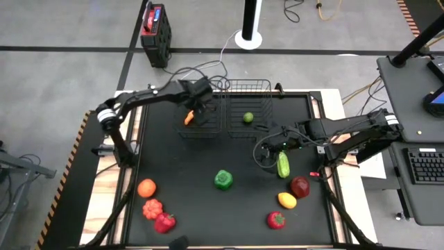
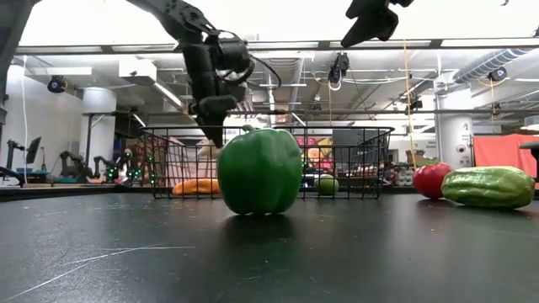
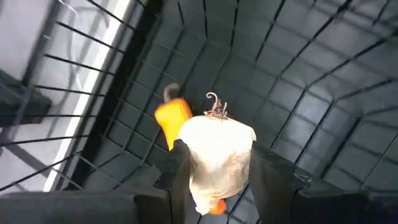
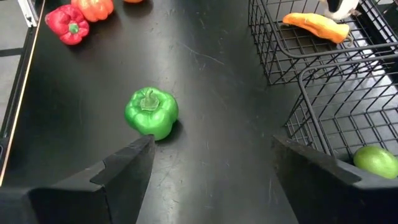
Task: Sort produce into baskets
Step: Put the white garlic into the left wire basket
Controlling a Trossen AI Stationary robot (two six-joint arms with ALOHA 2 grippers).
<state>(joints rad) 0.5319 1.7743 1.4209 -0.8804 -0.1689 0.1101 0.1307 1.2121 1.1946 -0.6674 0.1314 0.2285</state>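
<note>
A: Right, where is the garlic (image 3: 217,155) sitting?

B: The left gripper (image 3: 214,171) is pinching it between its fingers (image 3: 177,171), hanging just inside the left basket (image 1: 182,128), root end pointing away from the wrist. Straight beyond it the carrot (image 3: 171,117) is lying on the mesh floor.

A: So the release is a short drop?

B: I'd judge so: the basket floor is lying directly past the fingertips, and the carrot is partly under the bulb, so it may be landing against that.

A: And the other arm?

B: The right gripper (image 4: 211,168) is hovering over the bench (image 1: 194,173) with fingers spread, holding nothing. The green pepper (image 4: 151,112) is lying ahead of it, the cucumber (image 1: 283,164) almost beneath.
</note>
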